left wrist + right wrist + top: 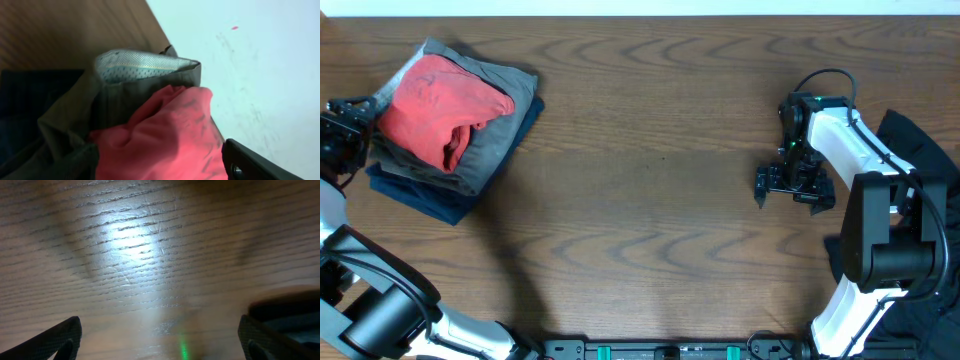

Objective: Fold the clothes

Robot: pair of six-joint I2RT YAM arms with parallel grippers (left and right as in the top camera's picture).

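A stack of folded clothes sits at the table's far left: a red garment [438, 100] on top, a grey garment [506, 125] under it and a navy garment [432, 198] at the bottom. My left gripper [350, 115] is at the stack's left edge. In the left wrist view its fingers [160, 157] are spread wide, with the red garment [165, 130] bulging between them and the grey garment [120, 95] behind. My right gripper [790, 188] is open and empty, just above bare wood [160, 335].
A heap of dark clothes [923, 148] hangs over the table's right edge beside the right arm. The table's back edge [640, 14] borders a white surface, which also shows in the left wrist view [260, 60].
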